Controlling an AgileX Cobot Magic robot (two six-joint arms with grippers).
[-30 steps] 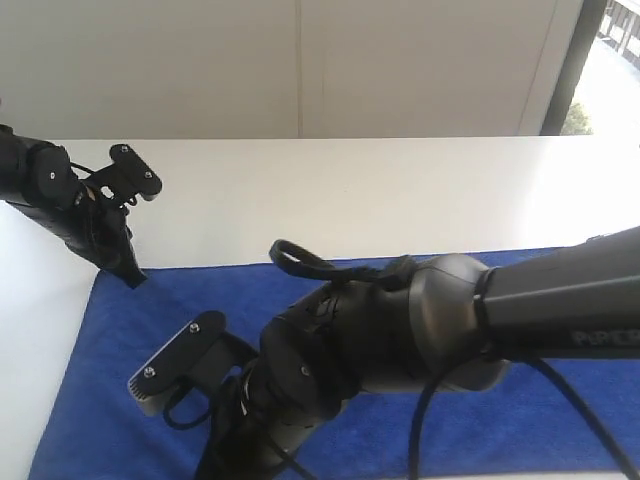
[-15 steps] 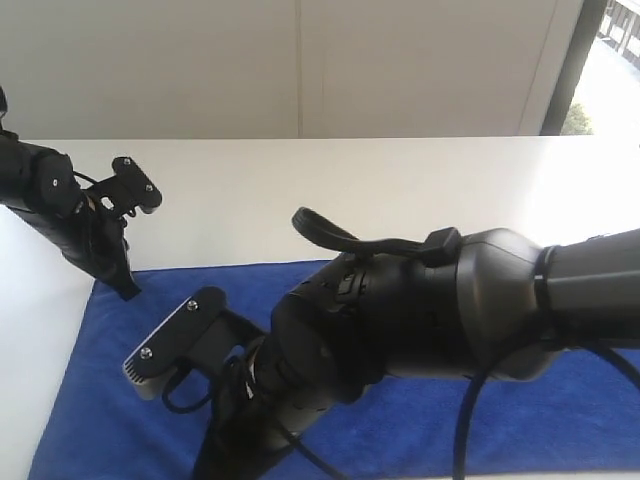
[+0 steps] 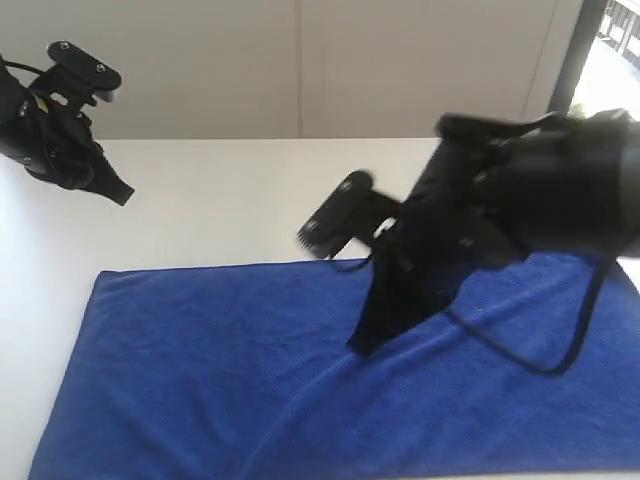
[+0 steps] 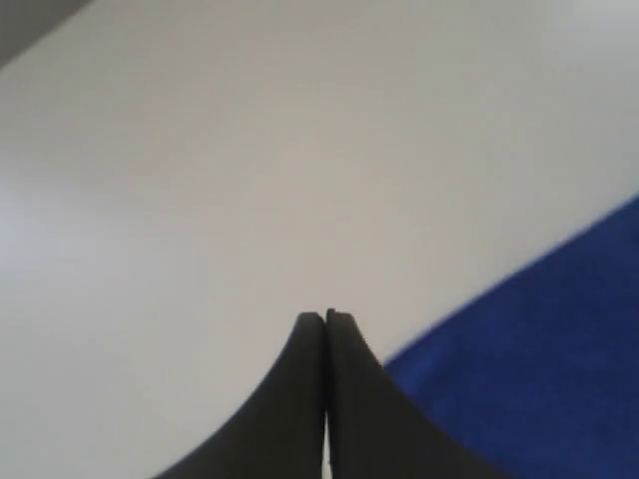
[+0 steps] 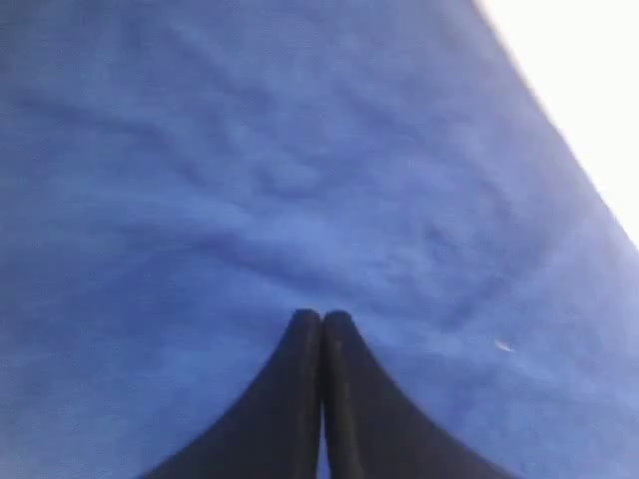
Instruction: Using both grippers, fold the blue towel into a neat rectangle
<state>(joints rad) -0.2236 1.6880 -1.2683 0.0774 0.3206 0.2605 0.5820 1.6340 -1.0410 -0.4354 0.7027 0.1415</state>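
The blue towel [image 3: 200, 370] lies spread flat on the white table [image 3: 250, 200], filling the near part of the exterior view; it also shows as the blue towel [image 4: 539, 359] and the blue towel [image 5: 250, 180]. My left gripper [image 3: 122, 195] hangs shut and empty above bare table, beyond the towel's far left corner; in its wrist view the left gripper [image 4: 325, 316] has both fingers pressed together. My right gripper [image 3: 360, 347] is shut with nothing in it, its tip well above the towel's middle. The right gripper [image 5: 321, 316] shows closed jaws above the cloth.
A soft crease [image 3: 300, 400] runs across the towel from below the right gripper toward the near edge. A white wall [image 3: 300, 60] stands behind the table, with a dark window frame [image 3: 570, 70] at the far right.
The left gripper has lifted up and back, away from the towel's far left corner. The right arm has swung from the near left to the right and risen. The towel stays flat.
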